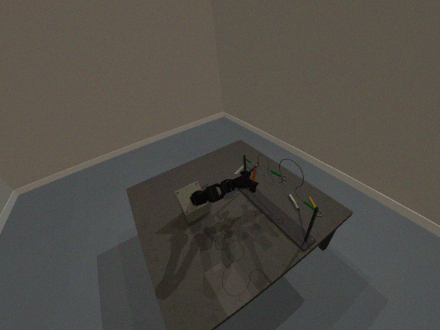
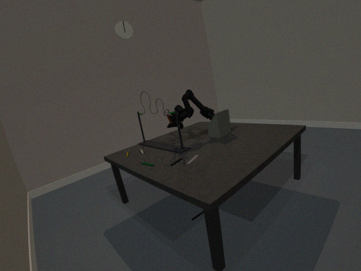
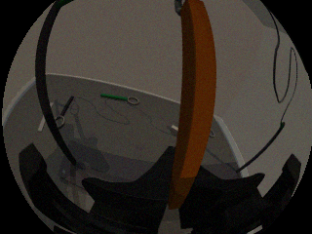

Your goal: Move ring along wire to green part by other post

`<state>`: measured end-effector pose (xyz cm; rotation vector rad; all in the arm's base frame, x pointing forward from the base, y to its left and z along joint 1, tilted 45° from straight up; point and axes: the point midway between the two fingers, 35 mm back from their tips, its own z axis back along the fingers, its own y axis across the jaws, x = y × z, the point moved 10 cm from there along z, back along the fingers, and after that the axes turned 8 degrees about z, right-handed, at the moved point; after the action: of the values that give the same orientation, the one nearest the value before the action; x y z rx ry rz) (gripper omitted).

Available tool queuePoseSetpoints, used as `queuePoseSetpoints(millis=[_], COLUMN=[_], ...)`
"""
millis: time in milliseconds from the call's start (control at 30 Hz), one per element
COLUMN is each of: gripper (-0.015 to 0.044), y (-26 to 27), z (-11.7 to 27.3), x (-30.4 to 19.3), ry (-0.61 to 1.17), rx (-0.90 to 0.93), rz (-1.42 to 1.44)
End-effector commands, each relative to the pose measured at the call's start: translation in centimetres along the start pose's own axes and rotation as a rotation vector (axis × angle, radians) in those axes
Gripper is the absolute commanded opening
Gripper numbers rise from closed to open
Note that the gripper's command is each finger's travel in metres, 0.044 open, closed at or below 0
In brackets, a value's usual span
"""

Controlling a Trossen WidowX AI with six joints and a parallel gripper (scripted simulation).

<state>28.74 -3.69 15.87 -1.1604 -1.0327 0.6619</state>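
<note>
The orange handle [image 1: 254,174] [image 2: 169,118] [image 3: 199,88] hangs down below its ring [image 2: 164,112], which is mostly cut off in the wrist view. My gripper [image 1: 254,183] [image 2: 171,122] [image 3: 174,150] is shut on the handle's lower end. The ring is at the grey wire [image 2: 150,101] close to the end of the near green part [image 1: 247,160] [image 2: 172,112], beside one post [image 1: 245,165] [image 2: 179,131]. The wire seems to pass through it; whether they touch is too small to tell. The other green part [image 2: 140,113] is at the far post [image 1: 311,224] [image 2: 141,126].
The posts stand on a dark base plate [image 1: 277,213] [image 2: 157,146]. Around it lie a green-handled ring [image 1: 276,173] [image 2: 148,164] [image 3: 114,97], a black-handled ring [image 2: 176,161], a white bar [image 2: 192,159] and a yellow-handled ring [image 1: 311,202]. A pale box [image 2: 219,125] is by the arm's base.
</note>
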Motion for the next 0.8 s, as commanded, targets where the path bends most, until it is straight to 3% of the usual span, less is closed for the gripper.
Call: queuePoseSetpoints(millis=[0,767], gripper=[-0.0150,-0.0150], y=[1.2,4.7], z=[0.2,1.2], x=[0.2,1.7], ry=[0.011,0.023], rx=[0.041,0.126], rz=[-0.074,-0.255])
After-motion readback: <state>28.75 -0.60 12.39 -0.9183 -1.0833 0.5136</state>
